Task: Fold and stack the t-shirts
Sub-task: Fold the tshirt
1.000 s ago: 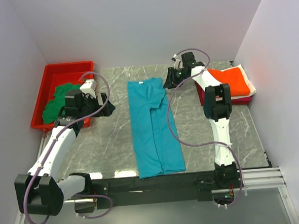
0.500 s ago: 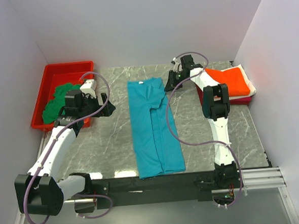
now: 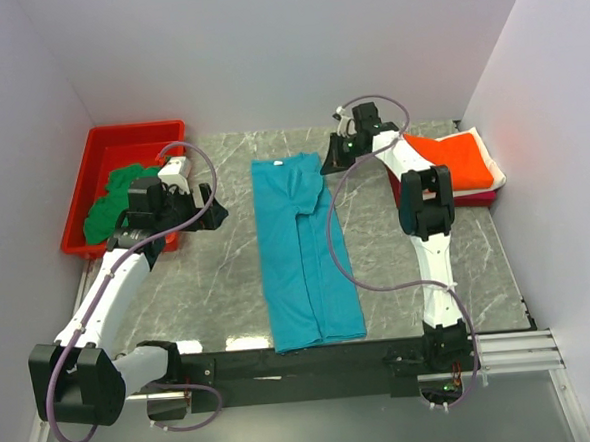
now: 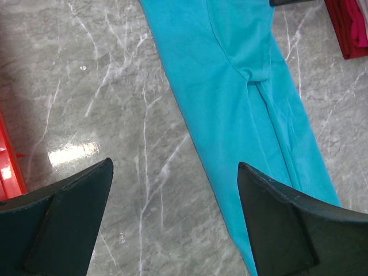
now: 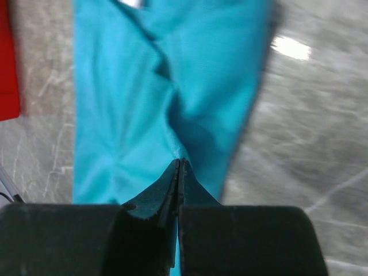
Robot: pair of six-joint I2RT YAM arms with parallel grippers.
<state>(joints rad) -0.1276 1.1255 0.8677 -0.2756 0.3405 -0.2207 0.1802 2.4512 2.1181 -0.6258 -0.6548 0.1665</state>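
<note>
The table [image 3: 218, 276] is grey marble veined with white. Down its middle runs the teal t-shirt [image 3: 302, 251], one plain colour with no print. At the far-left corner, a bright red bin [image 3: 120, 142] shows the dark green t-shirt [image 3: 109, 202]. At the far-right edge, the orange t-shirt [image 3: 456, 156] tops the stack, with the white t-shirt [image 3: 497, 177] beneath it, then the magenta t-shirt [image 3: 474, 200], and a dark red cloth lowest. The left arm [image 3: 109, 292] and right arm [image 3: 438, 272] are white with black joints. The left gripper [image 4: 174, 163] and right gripper [image 5: 178, 162] are black, the cables [image 3: 336, 238] mauve, and the walls [image 3: 265, 53] pale lilac-white.
</note>
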